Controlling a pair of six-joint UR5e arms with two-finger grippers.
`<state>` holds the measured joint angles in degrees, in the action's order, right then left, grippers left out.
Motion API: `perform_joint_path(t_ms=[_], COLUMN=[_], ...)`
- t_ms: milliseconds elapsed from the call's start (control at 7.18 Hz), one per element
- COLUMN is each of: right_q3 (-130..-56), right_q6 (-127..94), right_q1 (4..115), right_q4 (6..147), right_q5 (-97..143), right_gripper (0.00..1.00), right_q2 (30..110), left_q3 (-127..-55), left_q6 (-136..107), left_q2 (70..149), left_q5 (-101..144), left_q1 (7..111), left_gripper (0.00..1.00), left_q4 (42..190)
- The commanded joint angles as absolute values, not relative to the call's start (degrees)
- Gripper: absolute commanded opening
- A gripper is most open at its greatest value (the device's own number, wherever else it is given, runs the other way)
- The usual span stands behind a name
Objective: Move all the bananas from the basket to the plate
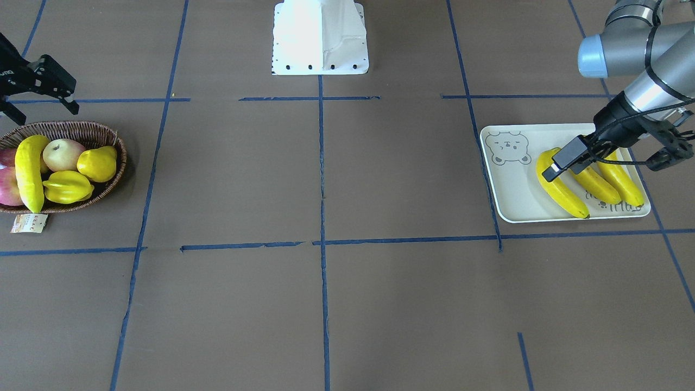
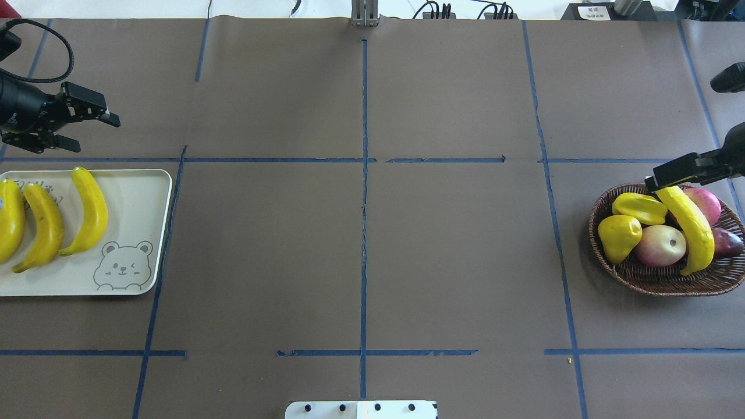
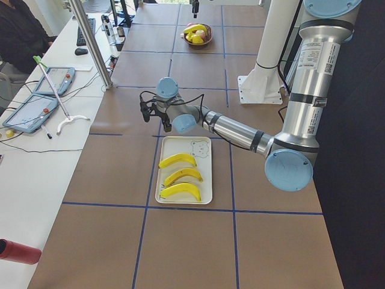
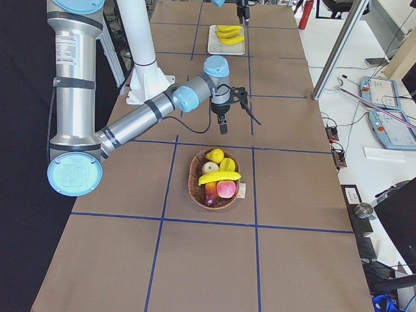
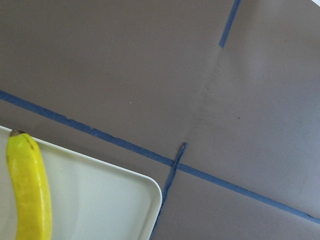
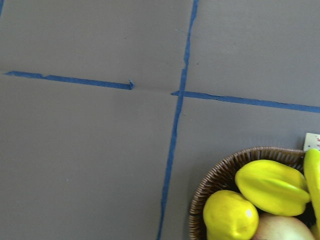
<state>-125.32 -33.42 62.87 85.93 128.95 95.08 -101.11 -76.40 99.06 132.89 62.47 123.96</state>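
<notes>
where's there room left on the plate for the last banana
Free: on the plate, the strip between the innermost banana and the rim facing the basket, around the bear drawing. Crowded: the rest, three bananas lying side by side.

1 banana [image 4: 220, 177] atop fruit [image 4: 225, 189] in basket [image 4: 194, 175]; right pincer [image 4: 222, 127] near it; bananas [image 4: 228, 34] on far plate [image 4: 212, 41].

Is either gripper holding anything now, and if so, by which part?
Nothing is held. The left gripper is open beside the plate; the right gripper is open near the basket, apart from the banana lying in it.
</notes>
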Motion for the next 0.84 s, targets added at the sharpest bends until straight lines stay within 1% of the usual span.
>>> perform_joint_path(t_ms=[0,139,418,557,697], right_q3=[-121.1,-115.6,-106.7,-105.0,-105.0], right_q6=[-30.1,-30.5,-33.6,-33.7,-34.3], right_q1=[65.2,65.1,65.0,63.3,62.0], right_q4=[79.5,73.6,63.4,60.9,60.8], right_q5=[130.3,130.1,130.0,130.0,130.0], right_gripper=[1.00,1.00,1.00,1.00,1.00], right_q2=[102.5,104.6,105.3,105.2,105.0], left_q3=[-101.9,-101.9,-101.8,-101.8,-101.8], left_q6=[-76.7,-76.8,-76.9,-76.9,-77.0], left_q2=[99.7,99.8,99.8,99.8,99.8], left_q5=[132.6,132.6,132.5,131.5,129.7], left_q1=[60.7,60.3,59.9,58.5,57.2], left_gripper=[1.00,1.00,1.00,1.00,1.00], left_q4=[123.8,123.8,123.8,123.8,123.8])
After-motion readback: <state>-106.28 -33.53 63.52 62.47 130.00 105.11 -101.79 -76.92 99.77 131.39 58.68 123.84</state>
